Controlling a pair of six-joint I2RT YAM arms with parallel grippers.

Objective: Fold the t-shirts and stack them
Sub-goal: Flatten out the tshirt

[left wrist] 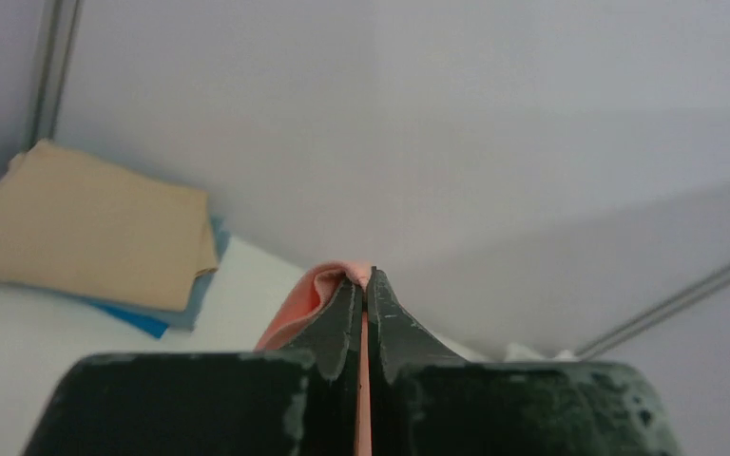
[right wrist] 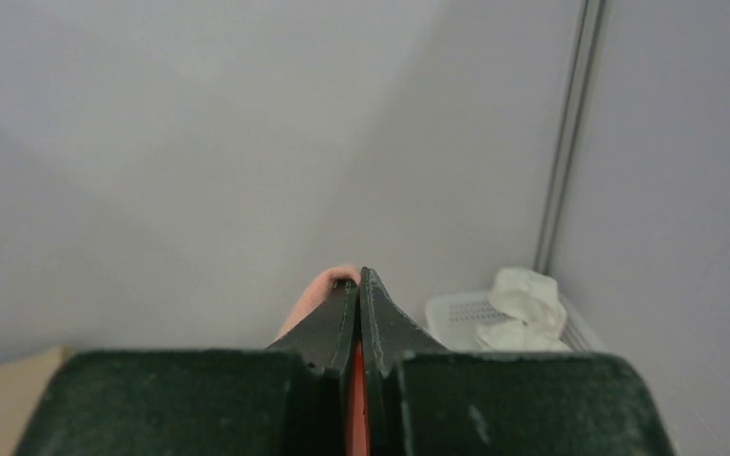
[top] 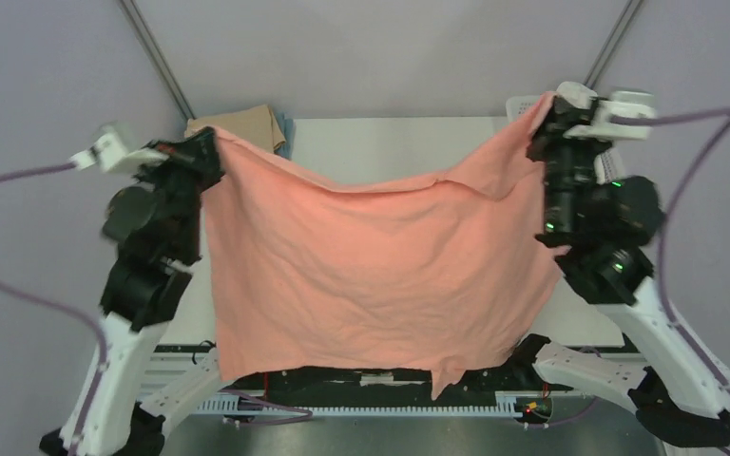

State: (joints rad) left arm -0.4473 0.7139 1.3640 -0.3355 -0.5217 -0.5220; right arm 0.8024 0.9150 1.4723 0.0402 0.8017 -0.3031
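Note:
The salmon-pink t-shirt (top: pixel 371 275) hangs spread in the air between both arms, sagging in the middle, its lower edge down near the arm bases. My left gripper (top: pixel 211 142) is shut on its upper left corner; pink cloth (left wrist: pixel 316 290) bulges past the closed fingers. My right gripper (top: pixel 544 112) is shut on the upper right corner, pink cloth (right wrist: pixel 328 285) showing at the fingertips. A folded tan t-shirt (left wrist: pixel 86 228) lies on a folded blue t-shirt (left wrist: pixel 133 318) at the table's far left corner (top: pixel 247 123).
A white mesh basket (right wrist: pixel 466 318) with white cloth (right wrist: pixel 525 309) in it stands at the far right corner. The white table (top: pixel 390 147) shows behind the hanging shirt. Grey walls and metal poles (top: pixel 157 57) enclose the back.

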